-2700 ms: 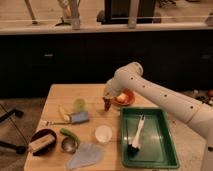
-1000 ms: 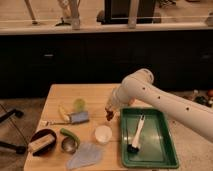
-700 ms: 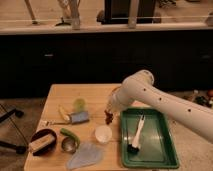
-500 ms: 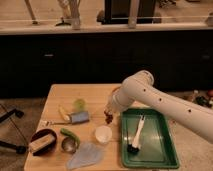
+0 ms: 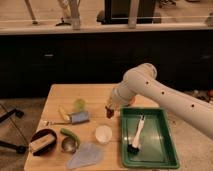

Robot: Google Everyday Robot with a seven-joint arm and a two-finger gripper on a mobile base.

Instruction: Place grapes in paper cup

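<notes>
Pale wooden table (image 5: 90, 95) stands before dark cabinets. Near its middle sits the small white round paper cup (image 5: 103, 134). Above and just right of that cup hangs the white arm's gripper (image 5: 110, 111), jaws pinching the small dark reddish-brown grapes (image 5: 109, 114). Right of the cup lies a green tray (image 5: 150, 150) holding 1 brush (image 5: 136, 136).

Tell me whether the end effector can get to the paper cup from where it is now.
Probably yes. The end effector, with the grapes at its tip, hangs just up and right of the paper cup, and nothing stands between them.
</notes>
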